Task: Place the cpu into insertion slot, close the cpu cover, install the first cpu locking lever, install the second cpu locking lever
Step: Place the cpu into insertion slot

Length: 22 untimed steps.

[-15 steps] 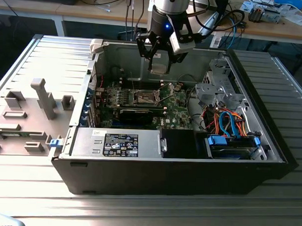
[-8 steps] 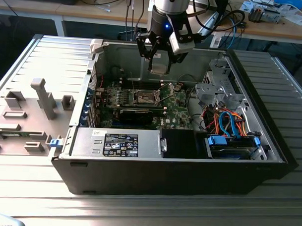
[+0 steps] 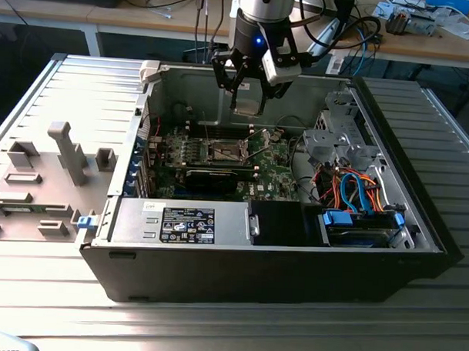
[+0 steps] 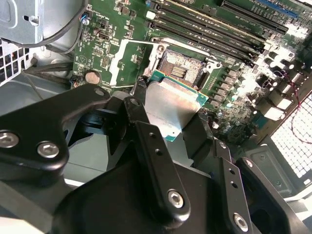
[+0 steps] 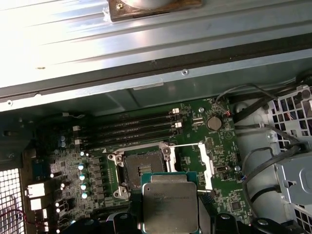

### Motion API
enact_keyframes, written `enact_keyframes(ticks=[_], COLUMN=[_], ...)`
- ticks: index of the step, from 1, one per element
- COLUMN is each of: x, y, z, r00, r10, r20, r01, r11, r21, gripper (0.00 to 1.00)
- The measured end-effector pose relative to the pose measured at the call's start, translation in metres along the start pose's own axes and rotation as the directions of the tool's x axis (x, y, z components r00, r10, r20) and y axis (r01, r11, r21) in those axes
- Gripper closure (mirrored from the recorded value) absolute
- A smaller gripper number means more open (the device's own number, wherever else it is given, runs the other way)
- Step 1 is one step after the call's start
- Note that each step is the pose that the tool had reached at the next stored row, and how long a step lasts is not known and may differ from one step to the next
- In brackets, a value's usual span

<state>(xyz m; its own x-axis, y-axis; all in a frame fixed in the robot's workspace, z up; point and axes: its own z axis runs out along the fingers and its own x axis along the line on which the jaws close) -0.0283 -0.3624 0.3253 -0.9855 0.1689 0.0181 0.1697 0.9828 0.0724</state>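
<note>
Gripping the cpu (image 4: 171,108) by two opposite edges: fingers (image 4: 140,100) closed on it, silver face toward both wrist cameras. In the exterior view the gripper (image 3: 248,99) hangs in the air over the open computer case (image 3: 417,228), cpu well above the board, not seated. Below it the insertion slot (image 5: 142,170) is bare, dark contact field exposed; in the first wrist view the cpu overlaps one edge of it. The cpu cover (image 5: 209,170) is swung open to one side of the slot, green motherboard (image 4: 97,44) showing through its window. Long memory slots (image 5: 131,127) run along another side. The computer case stands on a ribbed metal table (image 3: 76,85), power-supply box (image 3: 188,222) along its wall nearest the exterior camera.
</note>
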Motion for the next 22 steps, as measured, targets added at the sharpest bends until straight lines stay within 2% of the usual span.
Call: enact_keyframes(ticks=[22], x=[0.0000], y=[0.0000], z=[0.0005], r00=[0.9981], r10=[0.061], r20=[0.0052], r01=[-0.061], r11=[0.9981], r21=[0.0024], gripper=[0.45])
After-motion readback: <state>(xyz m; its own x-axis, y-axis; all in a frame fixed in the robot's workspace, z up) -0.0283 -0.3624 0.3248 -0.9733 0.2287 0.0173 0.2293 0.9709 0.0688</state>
